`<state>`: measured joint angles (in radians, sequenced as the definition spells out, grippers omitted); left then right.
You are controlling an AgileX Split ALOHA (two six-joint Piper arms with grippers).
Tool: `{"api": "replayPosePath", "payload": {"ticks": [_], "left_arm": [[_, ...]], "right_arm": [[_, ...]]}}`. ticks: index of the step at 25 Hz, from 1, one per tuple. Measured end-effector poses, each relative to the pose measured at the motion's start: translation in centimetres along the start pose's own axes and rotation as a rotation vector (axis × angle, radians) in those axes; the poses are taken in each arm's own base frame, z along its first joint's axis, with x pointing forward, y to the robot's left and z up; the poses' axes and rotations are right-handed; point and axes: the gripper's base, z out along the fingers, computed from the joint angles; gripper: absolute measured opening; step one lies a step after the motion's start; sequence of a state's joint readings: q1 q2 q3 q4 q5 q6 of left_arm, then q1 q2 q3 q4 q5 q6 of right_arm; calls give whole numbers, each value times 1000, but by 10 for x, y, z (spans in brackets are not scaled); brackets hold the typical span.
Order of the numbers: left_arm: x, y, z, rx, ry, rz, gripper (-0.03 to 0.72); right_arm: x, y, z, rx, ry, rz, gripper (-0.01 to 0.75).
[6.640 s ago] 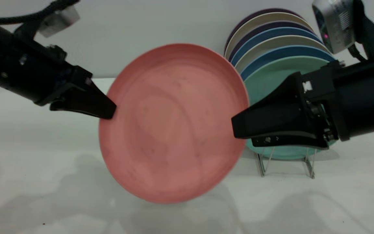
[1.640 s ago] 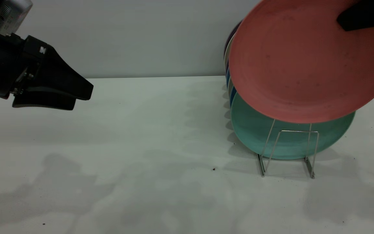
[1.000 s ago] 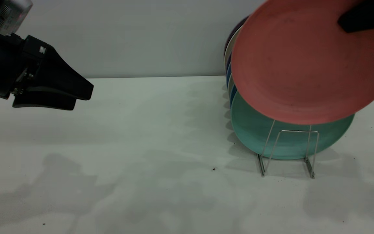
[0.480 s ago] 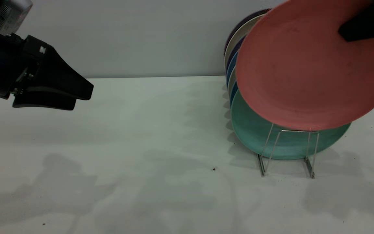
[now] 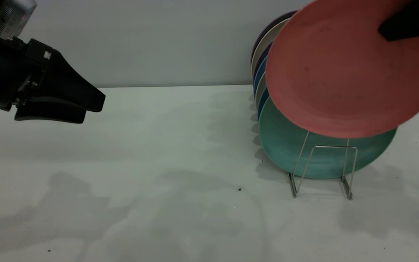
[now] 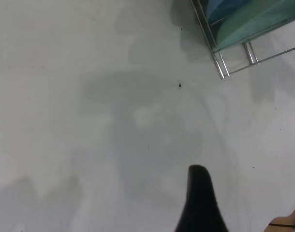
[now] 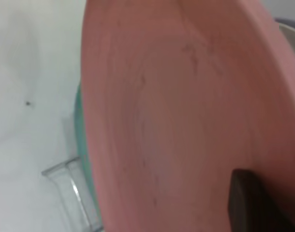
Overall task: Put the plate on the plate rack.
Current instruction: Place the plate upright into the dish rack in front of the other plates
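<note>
I am holding the plate (image 5: 347, 69) by its upper rim with my right gripper (image 5: 407, 27); the fingers are clamped on the rim, one dark finger lying across the plate's face. The plate is hanging tilted in the air, above and in front of the plate rack (image 5: 322, 171), its lowest edge overlapping the teal-green plate (image 5: 296, 149) in the exterior view. It is not seated in any slot.

Status, as I judge it:
- Pick-up: complete.
- Transport to the rack: largely complete.
- Remaining: lowering the bottom edge into the free front loop, ahead of the teal-green plate; then releasing.

The slots behind are holding the row of blue, beige and dark plates (image 5: 262, 65).

My left gripper (image 5: 86, 107) is idling well apart, above the table (image 5: 158, 163) at the far left, holding nothing. I cannot tell whether the two fingers are fully closed.

Markings: a small pale mark is showing on the left wrist housing, unreadable. No brand, label or writing is legible on the plates or the rack.
</note>
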<state>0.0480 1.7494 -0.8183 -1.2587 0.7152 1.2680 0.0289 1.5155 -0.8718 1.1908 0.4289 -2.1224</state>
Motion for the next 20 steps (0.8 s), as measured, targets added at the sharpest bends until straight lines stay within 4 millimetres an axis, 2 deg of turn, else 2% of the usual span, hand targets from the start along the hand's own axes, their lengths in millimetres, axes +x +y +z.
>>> {"api": "replayPosePath", "payload": {"ticks": [8, 16, 20], "left_arm": [[1, 0, 0, -3, 16, 11, 559], [2, 0, 0, -1, 17, 8, 559], [2, 0, 0, -1, 17, 8, 559]], "right_arm": [[-9, 5, 6, -18, -3, -57, 95], [4, 9, 25, -64, 42, -37, 95], [6, 9, 28, -68, 49, -37, 95]]}}
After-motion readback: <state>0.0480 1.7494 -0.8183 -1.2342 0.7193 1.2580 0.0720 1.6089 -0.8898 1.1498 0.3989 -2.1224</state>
